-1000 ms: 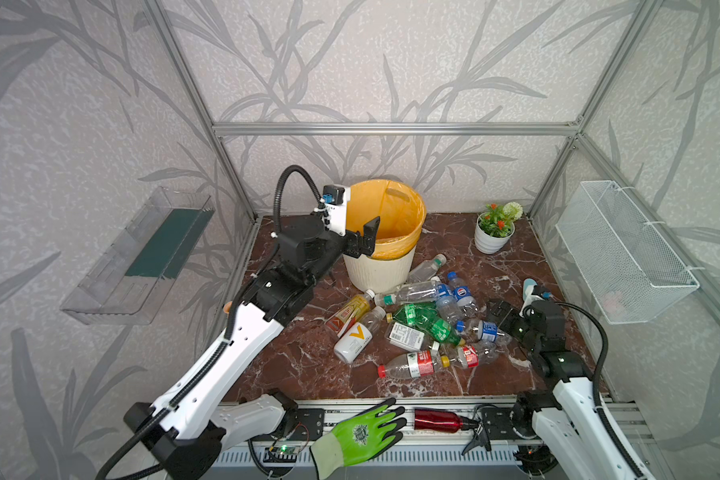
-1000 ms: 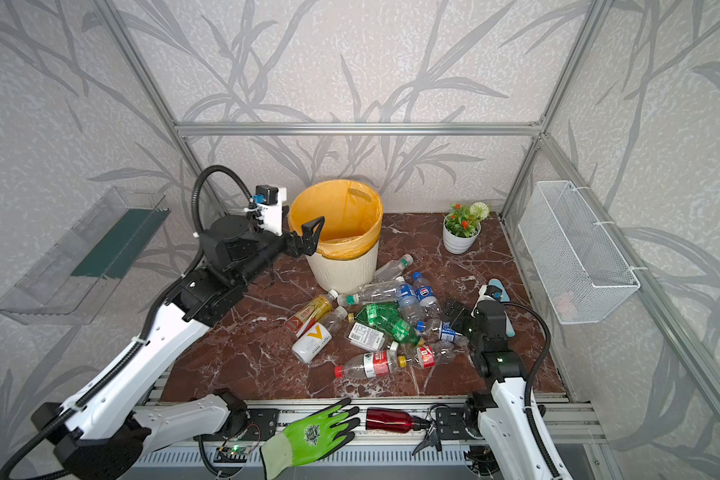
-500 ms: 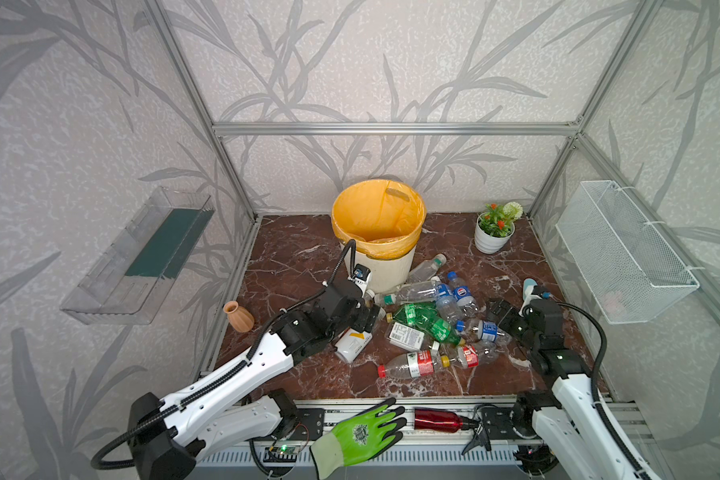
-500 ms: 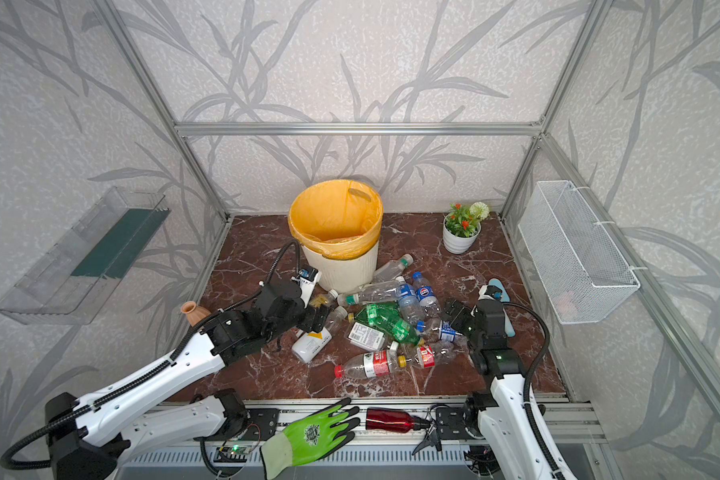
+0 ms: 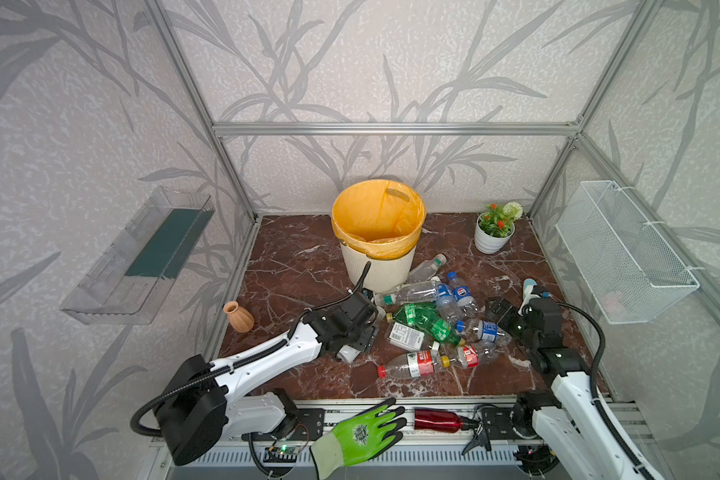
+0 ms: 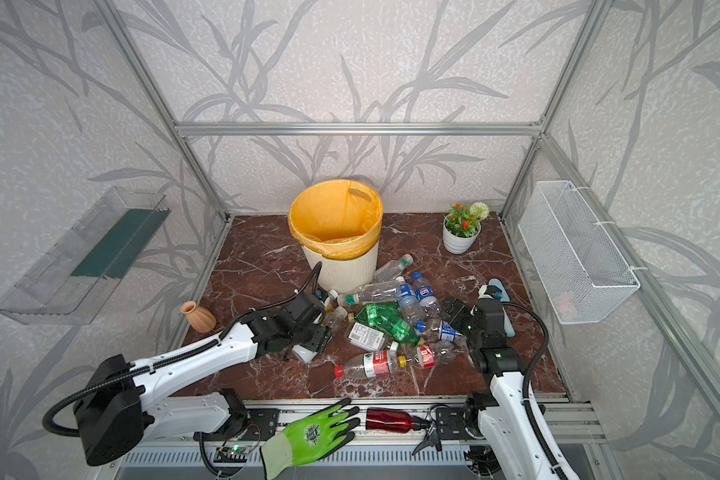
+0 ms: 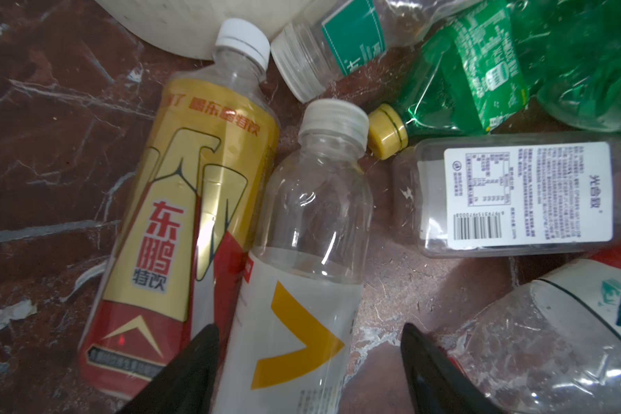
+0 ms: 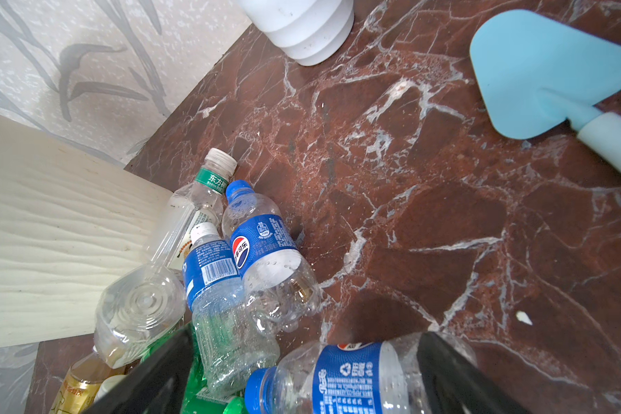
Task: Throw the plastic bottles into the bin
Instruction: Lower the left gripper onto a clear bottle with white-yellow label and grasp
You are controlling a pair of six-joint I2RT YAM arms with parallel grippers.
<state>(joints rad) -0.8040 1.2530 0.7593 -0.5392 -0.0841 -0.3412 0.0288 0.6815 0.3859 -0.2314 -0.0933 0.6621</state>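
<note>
Red-brown, white-veined marble table (image 5: 292, 266); cream ribbed bin (image 5: 391, 270) lined yellow-orange. At black left end effector (image 7: 307, 333), clear bottle (image 7: 302, 200) with orange chevron; beside it, gold-and-red bottle (image 7: 180, 215); beyond, yellow-capped green bottle (image 7: 474, 75).

I count at least twelve plastic bottles (image 5: 410, 365) on the worktop (image 5: 292, 266), two of them green; overlap in the pile prevents an exact figure. One each: bin (image 5: 375, 270), potted plant (image 5: 493, 239), clay vase (image 5: 238, 318), green glove (image 5: 362, 434), red metal bottle (image 5: 437, 419), blue scoop (image 8: 545, 71), wire basket (image 5: 624, 257), clear wall tray (image 5: 142, 257).
</note>
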